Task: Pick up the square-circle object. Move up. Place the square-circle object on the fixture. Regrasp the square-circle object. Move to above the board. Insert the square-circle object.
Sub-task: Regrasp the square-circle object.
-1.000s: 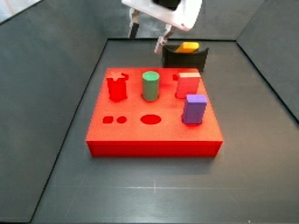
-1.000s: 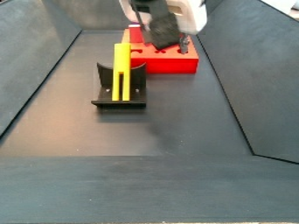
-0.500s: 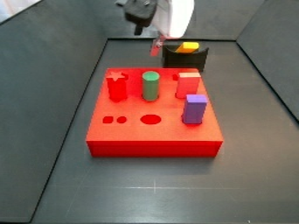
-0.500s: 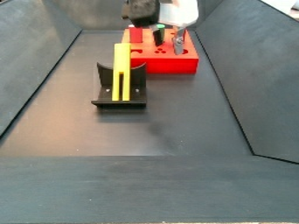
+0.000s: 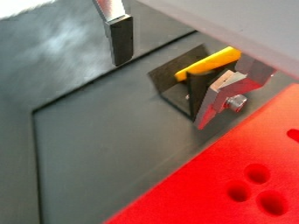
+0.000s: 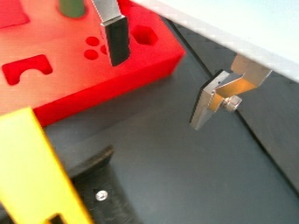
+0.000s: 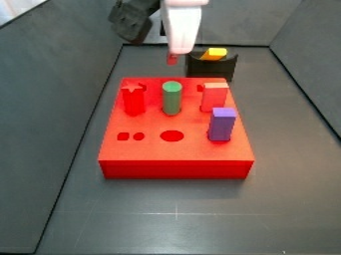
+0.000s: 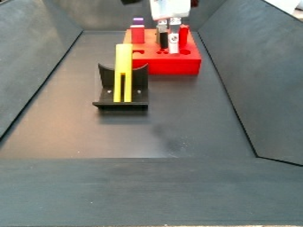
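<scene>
Dark floor (image 8: pixel 178 124) of the walled enclosure is carrying everything.

Board (image 7: pixel 176 149) is lying flat mid-floor, red and square. In a side view it is holding a red notched peg (image 7: pixel 132 100), a green cylinder (image 7: pixel 172 97), a red block (image 7: pixel 213 96) and a purple block (image 7: pixel 222 124), with small holes and one larger round hole (image 7: pixel 172 135) toward its near edge. In a wrist view its top (image 6: pixel 70 61) is showing a notched cutout and small round holes.

Fixture (image 8: pixel 120 89) is sitting just behind the board in a side view, dark, with raised side walls. Also showing in the side view from the board's end (image 7: pixel 210 66).

Square-circle object (image 8: pixel 123 71) is resting on the fixture, yellow, leaning up along it, prongs running lengthwise. Its orange-yellow end is peeking out in a wrist view (image 5: pixel 208 64).

Claw (image 7: pixel 173 57) is hanging above the board's far edge, near the fixture, clear of the piece. Fingers (image 5: pixel 121 38) are spread wide in both wrist views, nothing between them; claw midpoint (image 6: pixel 162 72) is over the board's edge.
</scene>
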{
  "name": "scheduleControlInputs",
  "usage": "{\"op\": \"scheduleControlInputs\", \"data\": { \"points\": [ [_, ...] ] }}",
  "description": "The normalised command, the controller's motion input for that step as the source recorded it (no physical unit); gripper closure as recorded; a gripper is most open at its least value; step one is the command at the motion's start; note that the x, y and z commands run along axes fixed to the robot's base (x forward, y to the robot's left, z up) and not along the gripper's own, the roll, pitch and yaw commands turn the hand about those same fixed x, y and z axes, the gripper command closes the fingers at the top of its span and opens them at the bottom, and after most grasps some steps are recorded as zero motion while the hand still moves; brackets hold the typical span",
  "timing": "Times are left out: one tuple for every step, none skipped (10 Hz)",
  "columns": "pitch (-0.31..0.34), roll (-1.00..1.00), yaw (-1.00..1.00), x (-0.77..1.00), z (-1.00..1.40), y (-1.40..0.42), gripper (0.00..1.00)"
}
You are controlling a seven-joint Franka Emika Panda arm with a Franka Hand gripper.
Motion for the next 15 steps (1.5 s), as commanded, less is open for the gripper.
{"op": "scheduleControlInputs", "data": {
  "points": [
    [-0.082, 0.45, -0.76, -0.05, -0.01, 0.00, 0.00],
    [-0.013, 0.36, -0.62, -0.04, -0.01, 0.00, 0.00],
    [0.081, 0.21, -0.39, -0.03, -0.01, 0.00, 0.00],
    [0.124, 0.14, -0.27, -0.03, 0.00, 0.00, 0.00],
    [0.097, 0.08, -0.12, 1.00, 0.00, 0.00, 0.00],
    [0.116, 0.06, -0.07, 1.00, 0.00, 0.00, 0.00],
    [0.152, 0.07, -0.02, 1.00, -0.03, 0.00, 0.00],
    [0.157, 0.07, -0.01, 1.00, -0.02, 0.00, 0.00],
    [0.161, 0.06, 0.01, 1.00, -0.01, -0.01, 0.00],
    [0.162, 0.05, 0.02, 1.00, -0.01, -0.01, 0.00],
    [0.166, 0.04, 0.03, 1.00, -0.01, -0.01, 0.00],
    [0.172, 0.03, 0.04, 1.00, -0.01, -0.02, 0.00],
    [0.173, 0.02, 0.04, 1.00, -0.01, -0.02, 0.00],
    [0.176, 0.02, 0.04, 1.00, -0.01, -0.02, 0.00],
    [0.182, 0.01, 0.04, 0.88, 0.00, -0.02, 0.00]
  ]
}}
